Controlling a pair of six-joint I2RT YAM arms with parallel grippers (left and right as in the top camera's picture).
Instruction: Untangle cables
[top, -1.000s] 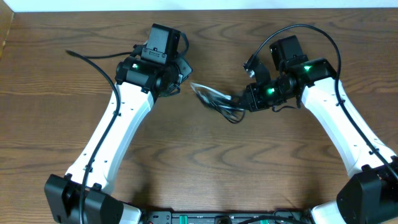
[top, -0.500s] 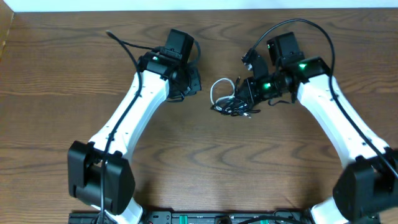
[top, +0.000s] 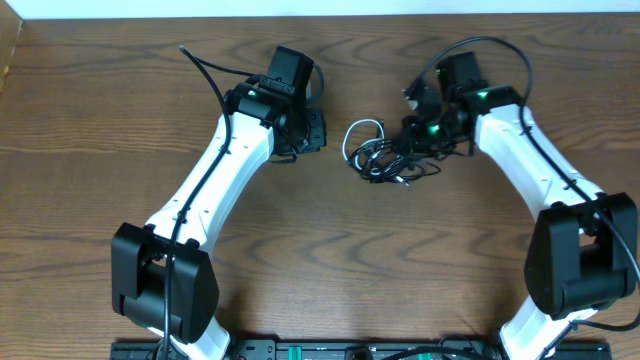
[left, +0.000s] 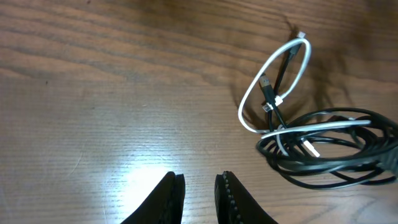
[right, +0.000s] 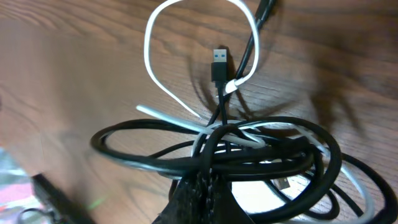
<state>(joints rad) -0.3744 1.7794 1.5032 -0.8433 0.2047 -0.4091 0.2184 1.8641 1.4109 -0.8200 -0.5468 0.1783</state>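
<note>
The tangled cables lie at the table's centre back: a white cable (top: 349, 136) in a loop and a black cable (top: 382, 174) coiled beside it. My right gripper (top: 406, 146) is shut on the black coils (right: 208, 173) where the white strand crosses them. The black cable's USB plug (right: 219, 65) sits inside the white loop (right: 148, 55). My left gripper (top: 318, 133) is to the left of the bundle, apart from it. It stands slightly open (left: 200, 180) and empty over bare wood. The white loop (left: 308, 50) and black coils (left: 348, 112) show to its upper right.
The wooden table (top: 330, 260) spreads in front of both arms. Thick black robot cables (top: 205, 68) arc over the left arm and the right arm (top: 480, 44). A white wall edge (top: 200, 8) runs along the back.
The white cable, stretched out toward the left gripper a second ago, now lies in a slack loop. The left jaws have parted and the left arm swung right. The right gripper carried the bundle slightly back.
</note>
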